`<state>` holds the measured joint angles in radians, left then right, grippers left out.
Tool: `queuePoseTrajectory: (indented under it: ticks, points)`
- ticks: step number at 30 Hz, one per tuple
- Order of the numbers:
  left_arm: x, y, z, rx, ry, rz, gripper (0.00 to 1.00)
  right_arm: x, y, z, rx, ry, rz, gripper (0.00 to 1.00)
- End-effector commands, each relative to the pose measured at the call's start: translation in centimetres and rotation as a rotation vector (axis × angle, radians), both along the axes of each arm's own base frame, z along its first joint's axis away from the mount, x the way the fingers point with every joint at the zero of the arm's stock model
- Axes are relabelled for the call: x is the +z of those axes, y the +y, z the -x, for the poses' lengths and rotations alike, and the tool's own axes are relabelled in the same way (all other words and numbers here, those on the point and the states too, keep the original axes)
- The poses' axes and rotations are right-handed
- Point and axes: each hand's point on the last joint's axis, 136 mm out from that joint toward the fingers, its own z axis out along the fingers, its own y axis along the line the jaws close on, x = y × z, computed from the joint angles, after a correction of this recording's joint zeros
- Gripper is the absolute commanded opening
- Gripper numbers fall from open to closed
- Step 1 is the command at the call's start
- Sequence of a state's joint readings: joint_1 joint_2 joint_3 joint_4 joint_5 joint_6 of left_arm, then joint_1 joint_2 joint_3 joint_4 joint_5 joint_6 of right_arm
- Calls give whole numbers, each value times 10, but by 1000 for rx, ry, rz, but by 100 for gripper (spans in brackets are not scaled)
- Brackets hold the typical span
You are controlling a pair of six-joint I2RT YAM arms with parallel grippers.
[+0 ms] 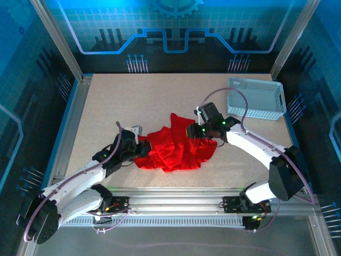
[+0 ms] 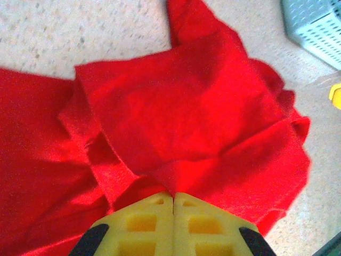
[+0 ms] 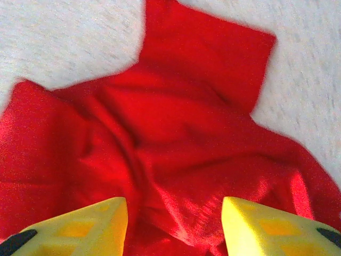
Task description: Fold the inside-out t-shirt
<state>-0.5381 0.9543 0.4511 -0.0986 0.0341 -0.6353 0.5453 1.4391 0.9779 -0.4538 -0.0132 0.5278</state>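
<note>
Red t-shirt lies crumpled at mid-tabletop. Left gripper is closed, pinching a fold at the t-shirt's left edge. Right gripper stands open, jaws apart over the t-shirt's right side. Basket sits well apart in the far right corner.

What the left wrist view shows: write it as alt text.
The left gripper, shut, pinches a fold of the crumpled red t-shirt lying on the speckled table. A mesh basket corner sits at top right.
</note>
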Motion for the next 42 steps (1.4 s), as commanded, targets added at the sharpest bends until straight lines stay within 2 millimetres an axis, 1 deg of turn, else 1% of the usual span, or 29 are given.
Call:
queuePoseTrajectory:
  ticks: [1,3,6,7,8,11,12,13,15,16,18,19,21,22,23,25,26,28,29,31,33,34,36,38,40,42]
  points:
    - [-7,1,4,14,23,37,0,-12,-2,4,-70,56,-64,50]
    - [-10,2,5,20,26,41,0,-16,-1,4,-75,65,-71,50]
    - [-10,5,5,36,16,43,0,-13,5,3,-52,43,-90,54]
    - [-9,7,5,43,8,41,0,-14,4,3,-55,41,-74,55]
    - [-9,10,6,57,6,34,0,-16,-2,2,-75,49,-43,56]
    - [-12,21,9,97,1,19,0,-34,-26,3,-178,105,38,58]
    - [-15,22,11,101,6,21,0,-38,-28,3,-186,117,20,57]
    - [-17,22,13,103,11,24,0,-43,-28,4,-193,131,3,57]
    - [-24,24,17,111,29,27,0,-42,-20,0,-181,128,-46,56]
    - [-26,24,18,111,37,30,0,-50,-19,7,-171,149,-45,56]
    - [-30,25,20,114,46,31,0,-47,-9,5,-139,137,-70,54]
    - [-31,26,20,116,48,30,0,-46,-7,4,-132,134,-74,52]
    - [-31,27,20,120,47,26,0,-47,-5,4,-122,135,-76,45]
    - [-31,27,19,120,43,26,0,-44,-3,1,-120,130,-78,42]
    - [-30,27,18,123,40,25,0,-40,-3,-4,-122,118,-76,35]
    - [-27,27,16,124,32,26,0,-37,-6,-8,-126,110,-64,21]
    - [-25,27,15,121,24,30,0,-33,-10,-10,-131,97,-56,13]
    - [-22,24,15,107,15,44,0,-20,-23,-15,-147,60,-31,1]
    - [-22,23,16,104,19,50,0,-13,-32,-17,-158,39,-14,0]
    - [-26,20,20,94,33,70,0,2,-59,-22,-198,-10,48,0]
    - [-36,21,25,103,64,74,0,10,-82,-25,-226,-29,94,0]
    - [-42,22,28,107,78,77,0,11,-92,-26,-240,-26,114,0]
    - [-51,21,33,104,98,89,0,7,-106,-26,-253,-11,150,0]
    - [-57,16,37,87,107,106,0,0,-112,-26,-258,13,169,0]
    - [-57,7,40,55,109,111,1,-7,-119,-24,-272,31,211,0]
    - [-53,-4,42,14,94,118,2,-9,-132,-24,-307,41,268,0]
